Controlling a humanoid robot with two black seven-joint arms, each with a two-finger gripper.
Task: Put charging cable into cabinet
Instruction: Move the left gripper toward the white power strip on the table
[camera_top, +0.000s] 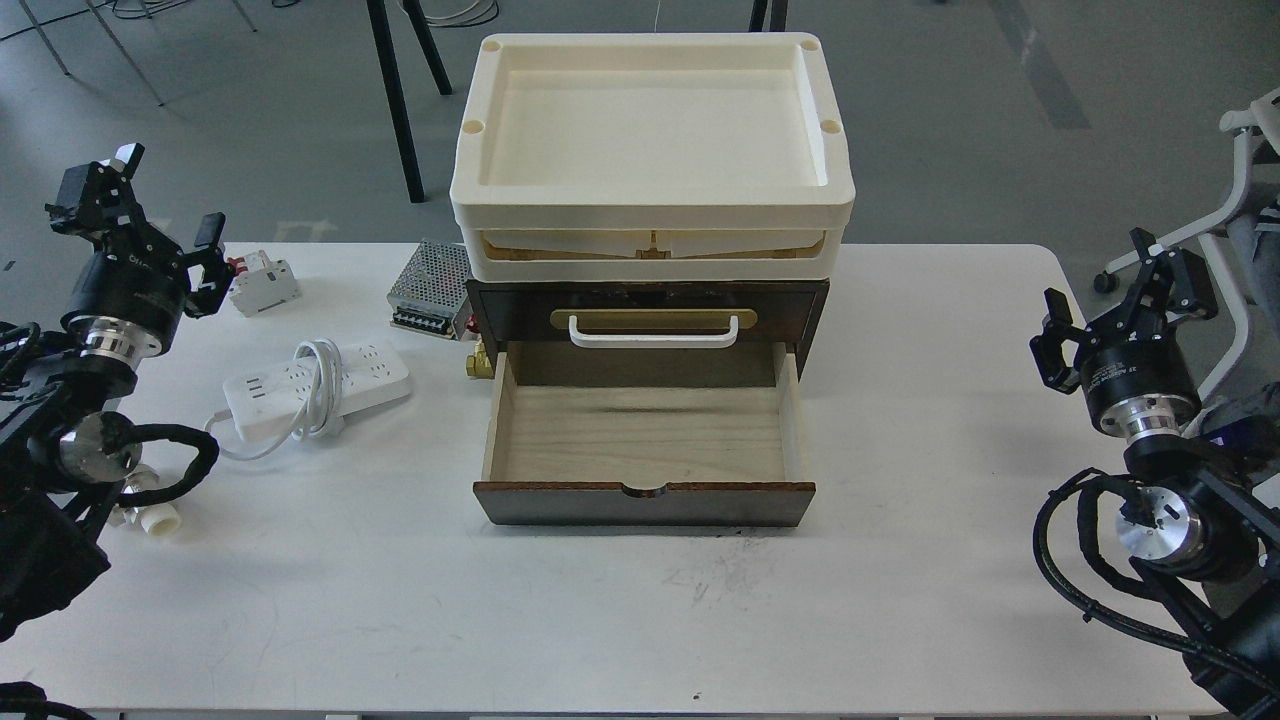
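Table (900, 620), white and broad, carries everything; its bare front half and right side give ample room for arm travel, while its left edge lies close beneath the left arm. Cabinet (648, 300), dark brown, stands at centre under a cream tray (655, 210); its lower drawer (645, 430) is pulled open toward the viewer, light wood interior empty, so the opening is unobstructed from above but bounded by four thin walls. Charging cable (300, 388), a flat white power strip with its cord looped over the middle, lies on the table just left of the drawer, apart from it. Likely faults: the loose cord tail trailing toward the left edge may snag or hang over the drawer's left wall during transfer, and the strip, held off-centre, may tilt and catch that wall. Perforated power-supply box (432, 290) and small circuit breaker (263, 283) sit behind the strip, near enough to be nudged on approach. Left gripper (165, 235) hovers left of the breaker, fingers spread, empty; right gripper (1120, 295) is raised off the right edge, fingers parted, empty.
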